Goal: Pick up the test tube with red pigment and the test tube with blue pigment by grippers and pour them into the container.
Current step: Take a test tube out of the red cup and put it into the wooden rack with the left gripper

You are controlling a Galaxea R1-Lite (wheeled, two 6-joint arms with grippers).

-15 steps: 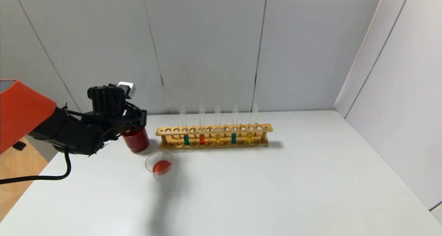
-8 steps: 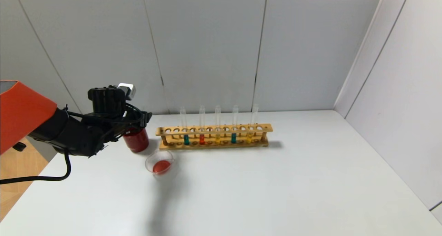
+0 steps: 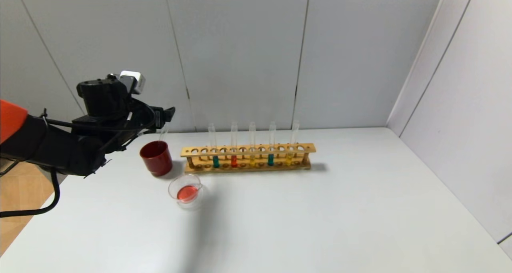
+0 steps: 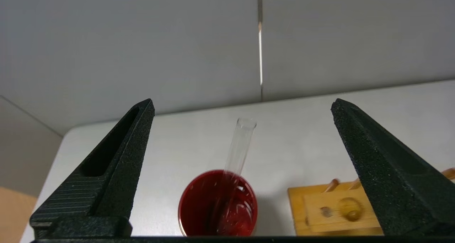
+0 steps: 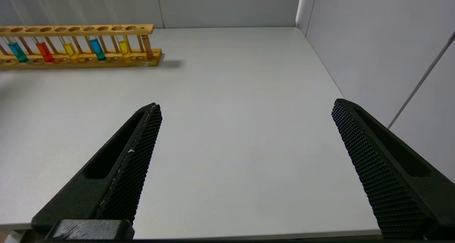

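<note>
A wooden rack [image 3: 248,150] holds a test tube with red pigment [image 3: 234,160], two with blue pigment [image 3: 216,161] [image 3: 271,159] and two yellow ones. The container [image 3: 186,191], a low clear glass dish, holds red liquid in front of the rack's left end. My left gripper [image 3: 166,115] is open and empty, above and just left of a dark red cup [image 3: 156,158]. An empty clear tube [image 4: 240,147] leans in that cup [image 4: 217,204], between and below the open jaws [image 4: 242,102]. My right gripper [image 5: 246,104] is open and empty over bare table, out of the head view.
The rack's left end [image 4: 334,211] is close beside the red cup. The rack also shows far off in the right wrist view [image 5: 78,43]. Grey walls close the back and right side. The table edge is near on the left, below my left arm.
My left gripper has risen up and back from the red cup's rim. The cup now shows fully, with the empty tube leaning in it.
</note>
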